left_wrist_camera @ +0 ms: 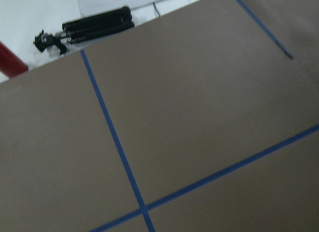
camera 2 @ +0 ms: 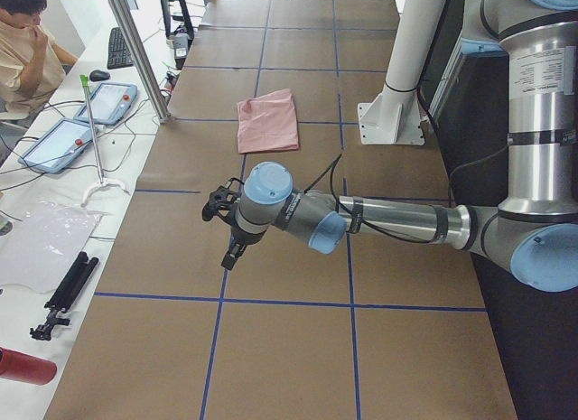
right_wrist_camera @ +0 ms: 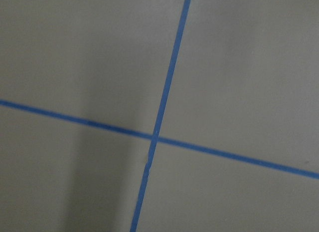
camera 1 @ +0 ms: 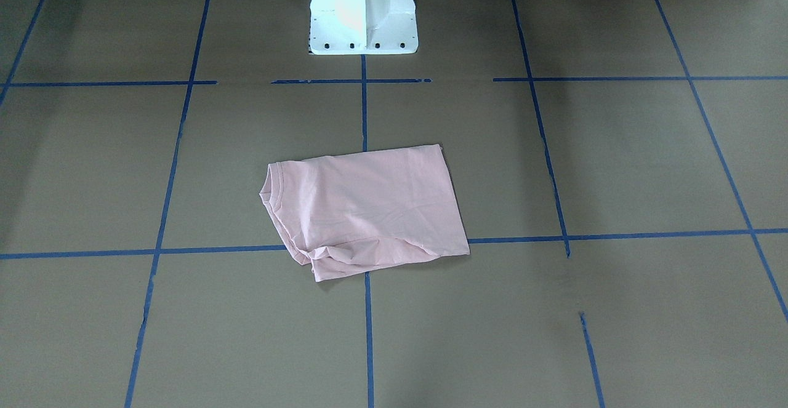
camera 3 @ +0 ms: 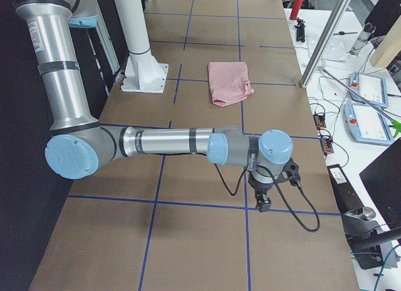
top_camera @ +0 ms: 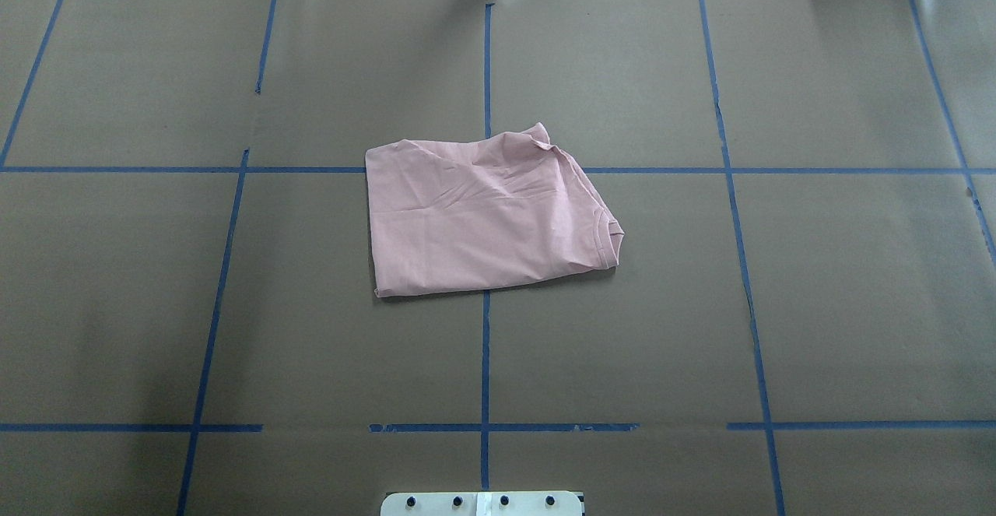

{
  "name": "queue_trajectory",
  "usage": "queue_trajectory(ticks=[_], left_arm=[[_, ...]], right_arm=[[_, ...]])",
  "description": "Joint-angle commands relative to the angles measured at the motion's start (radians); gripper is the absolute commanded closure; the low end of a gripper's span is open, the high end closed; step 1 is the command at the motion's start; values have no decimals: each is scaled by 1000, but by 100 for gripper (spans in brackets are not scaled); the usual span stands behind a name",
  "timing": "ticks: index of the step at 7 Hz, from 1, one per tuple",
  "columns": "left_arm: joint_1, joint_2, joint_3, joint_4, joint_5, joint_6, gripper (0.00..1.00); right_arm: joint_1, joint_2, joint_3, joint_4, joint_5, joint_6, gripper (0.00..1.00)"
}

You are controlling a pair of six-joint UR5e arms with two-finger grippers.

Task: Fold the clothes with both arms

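Left arm (camera 2: 397, 223), right arm (camera 3: 166, 141) outstretched low

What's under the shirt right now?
The shirt lies on the brown table, over two blue tape lines that run beneath it. Their crossing and the shirt's lower layers are covered, so they cannot be seen.

The left arm (camera 2: 397, 223) and right arm (camera 3: 166, 141) are silver-grey tubes with light blue joint caps. Black cables (camera 3: 235, 193) loop just behind the black left end effector (camera 2: 231, 255) and right end effector (camera 3: 263, 202).
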Motion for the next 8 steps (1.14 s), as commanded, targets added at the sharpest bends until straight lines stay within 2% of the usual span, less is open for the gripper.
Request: queue_trajectory(ticks=[1,5,8], left_arm=[[0,87,-139,215,-6,11,0],[3,116,-108,208,-3,2,0],[3,121,-122,221,-4,12,0]], right_arm=[[-35,-112,163,-82,-10,-40,0],[-69,-143,152,-80,4,-35,0],[-79,-152,150,-80,4,-37,0]])
